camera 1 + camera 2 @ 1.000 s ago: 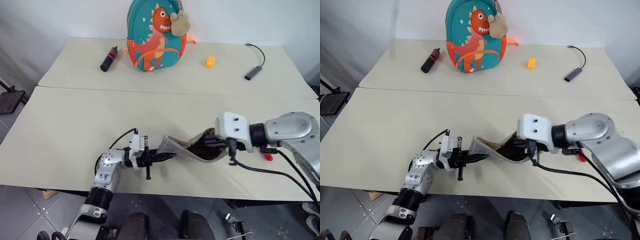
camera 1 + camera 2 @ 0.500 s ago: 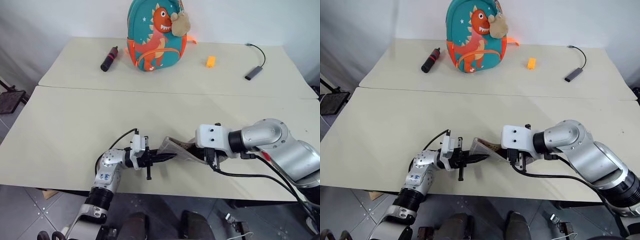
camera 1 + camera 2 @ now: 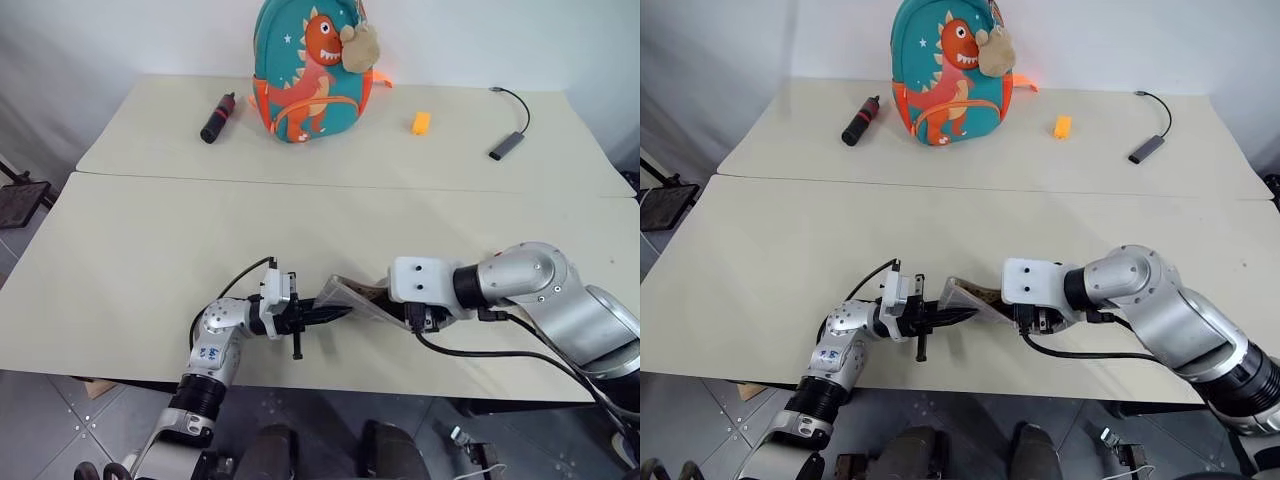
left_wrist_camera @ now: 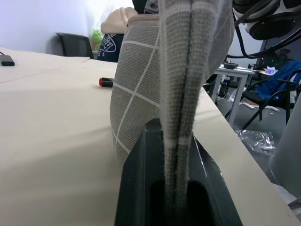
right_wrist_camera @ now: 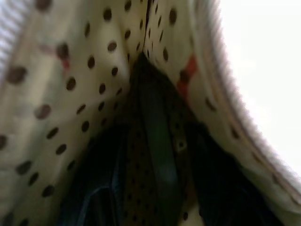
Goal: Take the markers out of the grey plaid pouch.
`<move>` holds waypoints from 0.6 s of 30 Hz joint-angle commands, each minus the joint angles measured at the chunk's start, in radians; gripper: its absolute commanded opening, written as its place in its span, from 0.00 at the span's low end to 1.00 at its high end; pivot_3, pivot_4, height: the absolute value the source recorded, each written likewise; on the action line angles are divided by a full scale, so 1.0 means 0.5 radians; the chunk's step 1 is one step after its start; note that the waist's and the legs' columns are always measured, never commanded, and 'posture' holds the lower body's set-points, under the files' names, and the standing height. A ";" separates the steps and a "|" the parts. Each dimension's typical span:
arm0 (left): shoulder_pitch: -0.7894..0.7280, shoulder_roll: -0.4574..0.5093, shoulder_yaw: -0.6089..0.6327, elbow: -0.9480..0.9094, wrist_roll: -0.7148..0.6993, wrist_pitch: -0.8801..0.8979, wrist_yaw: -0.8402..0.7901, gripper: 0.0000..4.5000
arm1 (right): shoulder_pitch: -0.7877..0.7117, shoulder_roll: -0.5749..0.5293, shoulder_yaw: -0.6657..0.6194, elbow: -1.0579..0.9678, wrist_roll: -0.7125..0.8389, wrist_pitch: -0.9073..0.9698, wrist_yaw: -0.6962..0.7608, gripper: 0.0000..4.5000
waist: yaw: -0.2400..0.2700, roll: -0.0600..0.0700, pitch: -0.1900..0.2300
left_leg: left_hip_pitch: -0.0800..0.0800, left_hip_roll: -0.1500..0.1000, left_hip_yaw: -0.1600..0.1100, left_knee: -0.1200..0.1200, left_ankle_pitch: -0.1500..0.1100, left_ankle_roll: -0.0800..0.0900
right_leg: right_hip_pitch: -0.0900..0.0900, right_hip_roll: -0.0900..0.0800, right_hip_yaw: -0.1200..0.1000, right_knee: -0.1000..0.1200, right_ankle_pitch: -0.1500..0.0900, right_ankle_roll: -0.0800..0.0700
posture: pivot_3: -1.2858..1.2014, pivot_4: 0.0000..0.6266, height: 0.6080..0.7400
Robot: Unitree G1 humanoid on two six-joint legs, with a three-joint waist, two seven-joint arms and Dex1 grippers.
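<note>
Left eye view: my left gripper (image 3: 335, 314) pinches the grey plaid pouch (image 3: 358, 300) at six o'clock on the table (image 3: 150, 250), while my right gripper's (image 3: 418, 315) spread stays unreadable inside its mouth.

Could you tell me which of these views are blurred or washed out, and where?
Right wrist view: soft and out of focus inside the grey plaid pouch, polka-dot lining smeared, one side bleached to white. Left wrist view: the pouch fabric pinched in the left gripper is sharp, with a bright glow behind its upper edge. Eye views: evenly lit, crisp, soft shadows under the backpack.
</note>
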 commanded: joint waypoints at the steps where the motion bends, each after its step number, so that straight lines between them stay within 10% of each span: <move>1: 0.006 0.003 0.011 -0.038 -0.019 0.006 0.004 0.00 | 0.023 0.008 -0.006 -0.007 -0.035 0.015 -0.019 0.47 | 0.000 0.000 0.000 | 0.000 0.000 0.000 0.000 0.000 0.000 | 0.000 0.000 0.000 0.000 0.000 0.000 | 0.52 0.24 1.00; 4: 0.009 0.006 0.009 -0.048 -0.024 0.021 0.000 0.00 | 0.011 0.033 0.064 0.032 -0.151 -0.100 -0.057 0.63 | 0.000 0.000 0.000 | 0.000 0.000 0.000 0.000 0.000 0.000 | 0.000 0.000 0.000 0.000 0.000 0.000 | 0.52 0.24 1.00; 18: -0.020 -0.007 0.007 -0.016 -0.021 0.017 0.000 0.00 | -0.197 0.249 0.495 0.290 -0.492 0.006 0.064 0.54 | -0.012 0.000 0.000 | 0.001 0.000 0.000 0.000 0.000 -0.001 | 0.000 0.001 0.000 0.001 0.000 0.000 | 0.52 0.24 1.00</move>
